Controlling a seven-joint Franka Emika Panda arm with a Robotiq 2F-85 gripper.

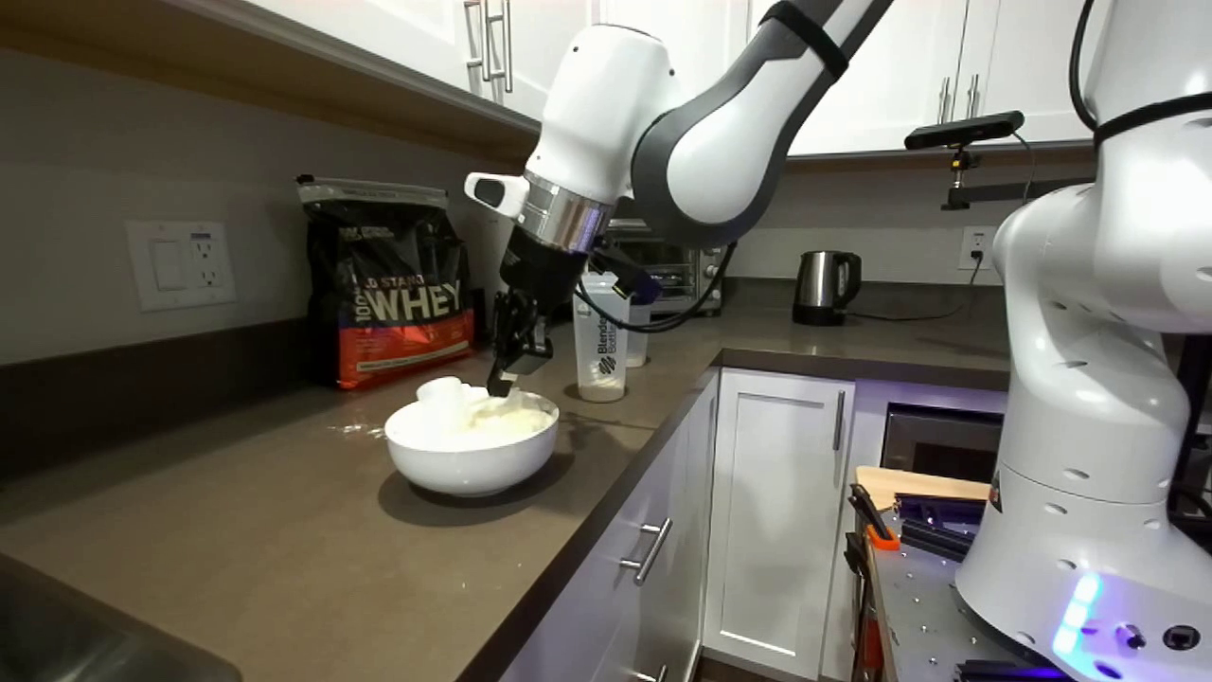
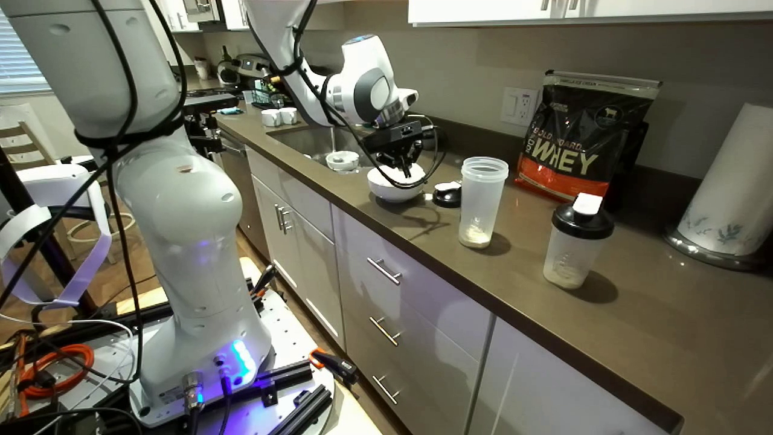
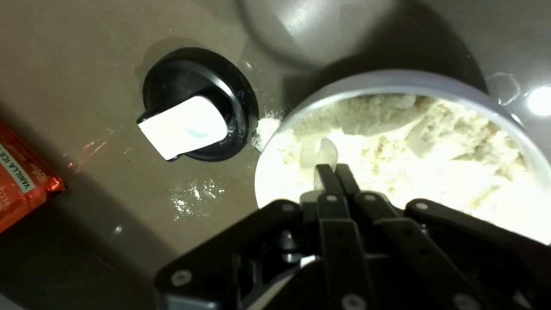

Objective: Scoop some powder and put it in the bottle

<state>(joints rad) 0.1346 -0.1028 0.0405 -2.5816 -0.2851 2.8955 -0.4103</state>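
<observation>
Gripper (image 3: 335, 167) looms right up front in the wrist view, jaws drawn narrow, barely a slit between them, and a pale plastic piece (image 3: 329, 150) peeks out at the tips; gripped or not, I can't tell! From the left, then: a red corner of the bag (image 3: 21, 196), next the black lid (image 3: 204, 88) on the counter (image 3: 107, 43), now a white dusting (image 3: 196, 196), and on to the bowl (image 3: 387, 82). And there's the powder (image 3: 413, 159), heaped in that bowl, just beyond the tips and spreading off to their right! Now in an exterior view: gripper at the bowl, then the lid, then to the right stands the bottle (image 2: 483, 196), upright, open-topped, well apart from the gripper, a little pale powder in its bottom.
</observation>
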